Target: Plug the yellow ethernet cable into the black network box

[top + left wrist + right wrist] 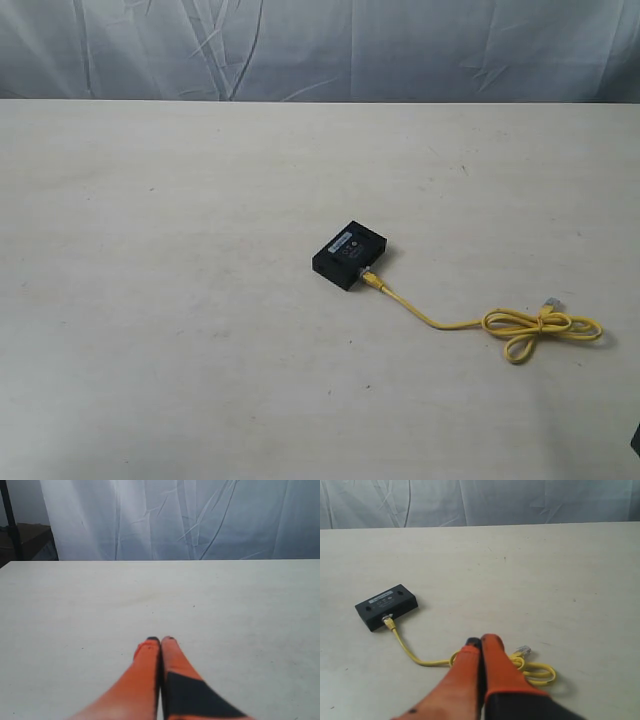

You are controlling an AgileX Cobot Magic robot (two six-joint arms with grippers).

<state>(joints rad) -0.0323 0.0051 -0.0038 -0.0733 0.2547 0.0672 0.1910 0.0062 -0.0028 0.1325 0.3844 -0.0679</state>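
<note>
The black network box (pixel 351 254) (pixel 386 606) lies flat near the table's middle, its white label strip facing up. One plug of the yellow ethernet cable (pixel 440 320) (pixel 407 650) sits in a port on the box's side. The cord runs right to a tied loop (pixel 540 330) (pixel 540 671) with a free clear plug (pixel 551 301) (pixel 522 652) beside it. My right gripper (pixel 481 641) is shut and empty, raised in front of the loop and partly covering it. My left gripper (pixel 160 639) is shut and empty over bare table. Neither gripper shows in the exterior view.
A wrinkled pale curtain (pixel 320 50) hangs behind the table's far edge (pixel 320 101). A dark stand (pixel 11 522) and a brown surface show beyond the table's corner in the left wrist view. A dark object's corner (pixel 635 440) shows at the exterior view's right edge.
</note>
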